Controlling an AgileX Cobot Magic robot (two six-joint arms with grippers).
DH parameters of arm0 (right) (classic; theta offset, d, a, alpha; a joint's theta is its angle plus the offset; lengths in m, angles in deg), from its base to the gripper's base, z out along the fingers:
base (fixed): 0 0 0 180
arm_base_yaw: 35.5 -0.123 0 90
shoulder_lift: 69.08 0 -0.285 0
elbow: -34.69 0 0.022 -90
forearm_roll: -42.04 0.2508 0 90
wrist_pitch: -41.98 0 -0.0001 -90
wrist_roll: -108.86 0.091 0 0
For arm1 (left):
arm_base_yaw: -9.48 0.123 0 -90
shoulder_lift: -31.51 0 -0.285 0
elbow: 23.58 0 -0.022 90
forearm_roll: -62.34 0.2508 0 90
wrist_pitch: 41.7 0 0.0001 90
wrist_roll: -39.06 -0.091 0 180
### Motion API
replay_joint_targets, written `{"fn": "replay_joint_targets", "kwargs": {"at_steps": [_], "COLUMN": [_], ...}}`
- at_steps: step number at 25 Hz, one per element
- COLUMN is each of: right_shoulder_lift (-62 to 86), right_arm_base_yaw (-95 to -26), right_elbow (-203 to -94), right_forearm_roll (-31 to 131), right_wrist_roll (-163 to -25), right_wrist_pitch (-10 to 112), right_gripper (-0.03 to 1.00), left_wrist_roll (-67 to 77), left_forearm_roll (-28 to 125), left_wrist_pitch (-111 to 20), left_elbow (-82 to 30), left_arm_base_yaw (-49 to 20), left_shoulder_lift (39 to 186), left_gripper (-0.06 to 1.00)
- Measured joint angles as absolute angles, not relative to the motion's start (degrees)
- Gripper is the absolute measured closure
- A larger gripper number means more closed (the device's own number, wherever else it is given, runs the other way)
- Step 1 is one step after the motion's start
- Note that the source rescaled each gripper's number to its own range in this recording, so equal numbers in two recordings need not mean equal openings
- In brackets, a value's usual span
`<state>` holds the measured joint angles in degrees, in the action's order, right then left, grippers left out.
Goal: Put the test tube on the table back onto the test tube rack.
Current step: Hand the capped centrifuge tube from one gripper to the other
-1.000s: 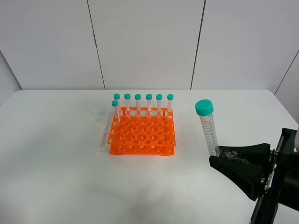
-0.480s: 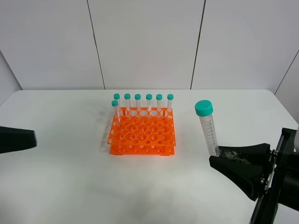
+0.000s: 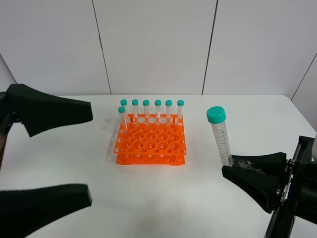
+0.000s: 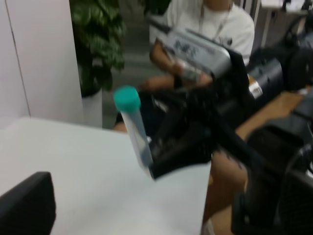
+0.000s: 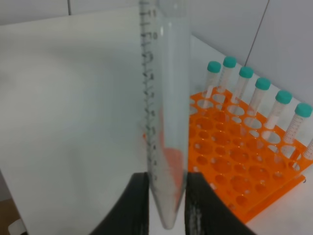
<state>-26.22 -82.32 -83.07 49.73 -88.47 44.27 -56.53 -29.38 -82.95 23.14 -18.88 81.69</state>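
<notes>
The test tube, clear with a teal cap, is held nearly upright well above the table, right of the test tube rack. My right gripper is shut on its lower end. In the right wrist view both fingers pinch the test tube near its pointed tip, with the orange rack beyond. My left gripper is open and empty at the left, its two fingers spread wide. The left wrist view shows the held tube from across the table.
Several teal-capped tubes stand along the rack's back row, one more at its left side. Many rack holes in front of them are free. A seated person and a plant lie beyond the table's edge.
My left gripper has come in from the left edge and its open fingers now fill the left foreground. The right gripper and the tube have not moved.
</notes>
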Motion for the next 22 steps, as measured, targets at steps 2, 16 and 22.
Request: {"fn": "replay_joint_targets", "kwargs": {"at_steps": [2, 16, 22], "right_shoulder_lift": [-26.22, -26.22, -26.22], "right_arm_base_yaw": [-82.32, -82.32, -82.32], "right_elbow": [-83.07, -83.07, -83.07], "right_forearm_roll": [49.68, 49.18, 48.99], "right_wrist_roll": [-88.47, -88.47, -88.47], "right_wrist_pitch": [44.27, 44.27, 44.27], "right_gripper": [0.97, 0.97, 0.97], "left_wrist_roll": [-59.99, -66.69, -69.88], "left_forearm_roll": [-33.29, -36.6, -36.65], "left_wrist_pitch": [-83.64, -90.77, -87.64], "left_elbow": [23.14, 13.52, 10.39], "left_arm_base_yaw": [-18.88, -20.3, -29.38], "left_shoulder_lift": [83.65, 98.64, 104.14], "left_gripper": [-0.06, -0.01, -0.01]}}
